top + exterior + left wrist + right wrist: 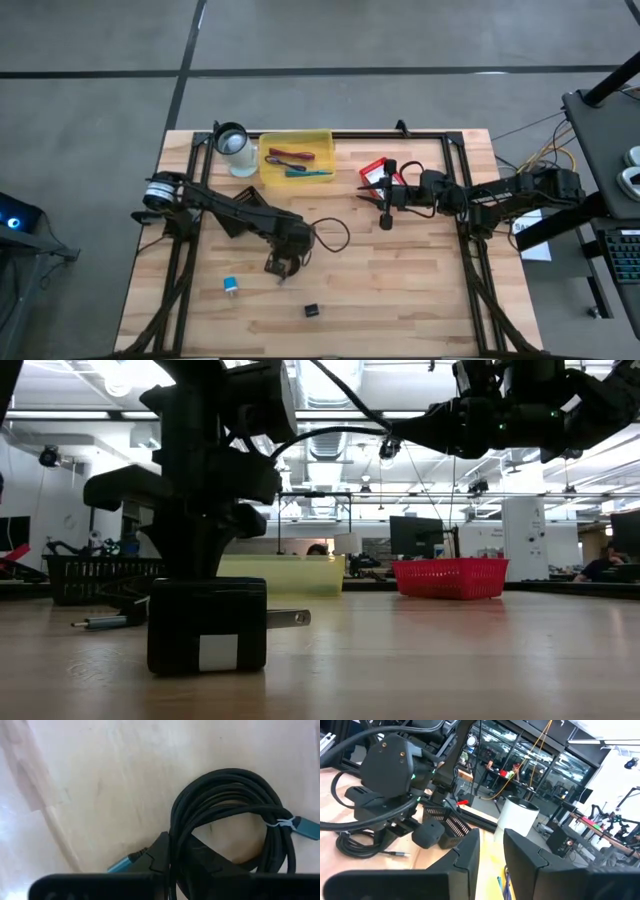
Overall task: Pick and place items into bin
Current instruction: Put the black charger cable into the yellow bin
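The black coiled cable [333,236] [227,795] lies on the wooden table near its middle, and my left gripper [284,264] [176,867] is shut on its coil. My right gripper [374,196] [491,857] hovers right of the yellow bin [296,170], open by a narrow gap and holding nothing. A red basket stands just beyond it on the far side. The bin holds the teal pen [308,173], a purple cable and the maroon strip [292,155]. The small black cube [312,311] [207,625] and the tiny blue-white piece [230,286] rest on the table's near part. My left gripper pinches the cable's coil at one side of the loop [172,842], with several strands running between the two fingers. The fingers come from above, slanting from the table's left. The rest of the coil spreads on the table beyond the fingers; a teal connector end [306,828] lies on the wood.
A white cup [235,148] stands left of the bin at the far edge. Black frame rails [470,250] run along the table's left and right sides. Bare wood lies between the cable and the right rail. The red basket [450,577] stands on the table.
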You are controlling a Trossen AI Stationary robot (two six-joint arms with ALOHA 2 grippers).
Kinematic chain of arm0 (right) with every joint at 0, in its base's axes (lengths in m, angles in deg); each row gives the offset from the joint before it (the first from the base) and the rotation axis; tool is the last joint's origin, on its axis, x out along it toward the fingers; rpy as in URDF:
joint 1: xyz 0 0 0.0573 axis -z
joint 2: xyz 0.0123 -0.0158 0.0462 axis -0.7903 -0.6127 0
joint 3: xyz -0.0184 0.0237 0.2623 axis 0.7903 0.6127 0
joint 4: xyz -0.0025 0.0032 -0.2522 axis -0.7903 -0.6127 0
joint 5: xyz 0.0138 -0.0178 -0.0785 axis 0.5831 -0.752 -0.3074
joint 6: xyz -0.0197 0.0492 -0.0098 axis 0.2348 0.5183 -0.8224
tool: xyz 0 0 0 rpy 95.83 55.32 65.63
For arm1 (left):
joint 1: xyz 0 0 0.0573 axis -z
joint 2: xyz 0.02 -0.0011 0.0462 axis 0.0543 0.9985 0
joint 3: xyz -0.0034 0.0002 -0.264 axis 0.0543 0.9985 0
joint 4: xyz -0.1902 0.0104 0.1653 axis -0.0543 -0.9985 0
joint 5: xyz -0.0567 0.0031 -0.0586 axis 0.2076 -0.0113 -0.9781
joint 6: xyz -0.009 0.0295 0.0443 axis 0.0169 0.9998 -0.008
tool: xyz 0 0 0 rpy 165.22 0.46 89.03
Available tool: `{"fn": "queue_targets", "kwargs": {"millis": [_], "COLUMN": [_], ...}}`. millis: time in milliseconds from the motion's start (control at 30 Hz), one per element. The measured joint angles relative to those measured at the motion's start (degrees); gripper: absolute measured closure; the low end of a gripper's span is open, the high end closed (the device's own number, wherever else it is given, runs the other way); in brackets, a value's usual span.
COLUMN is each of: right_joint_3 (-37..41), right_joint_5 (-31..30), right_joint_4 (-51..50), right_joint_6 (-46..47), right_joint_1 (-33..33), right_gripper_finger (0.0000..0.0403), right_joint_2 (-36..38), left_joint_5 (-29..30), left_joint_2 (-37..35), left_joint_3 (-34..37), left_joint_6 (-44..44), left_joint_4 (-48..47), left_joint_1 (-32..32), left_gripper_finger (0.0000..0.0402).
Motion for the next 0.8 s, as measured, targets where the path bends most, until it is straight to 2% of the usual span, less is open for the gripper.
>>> {"fn": "queue_targets", "kwargs": {"millis": [233, 433, 600, 800], "right_joint_3": [0.0, 0.0, 0.02, 0.04], "right_joint_5": [-0.01, 0.0, 0.02, 0.04], "right_joint_4": [-0.15, -0.15, -0.13, -0.15], "right_joint_6": [-0.74, -0.76, -0.76, -0.78], "right_joint_1": [-0.01, -0.02, -0.02, -0.02], "right_gripper_finger": [0.0335, 0.0329, 0.0331, 0.0337], "right_joint_2": [0.0, 0.0, -0.02, -0.02], "left_joint_5": [0.54, 8.39, 21.36, 41.44], "left_joint_2": [-1.17, -2.96, -5.35, -8.54], "left_joint_3": [-2.85, -7.25, -10.92, -13.24], "left_joint_6": [0.07, 1.55, 5.98, 9.14], "left_joint_4": [-1.95, -7.1, -7.93, -5.36], "left_joint_1": [-1.19, -2.64, -4.41, -8.3], "left_gripper_finger": [0.0386, 0.039, 0.039, 0.0391]}}
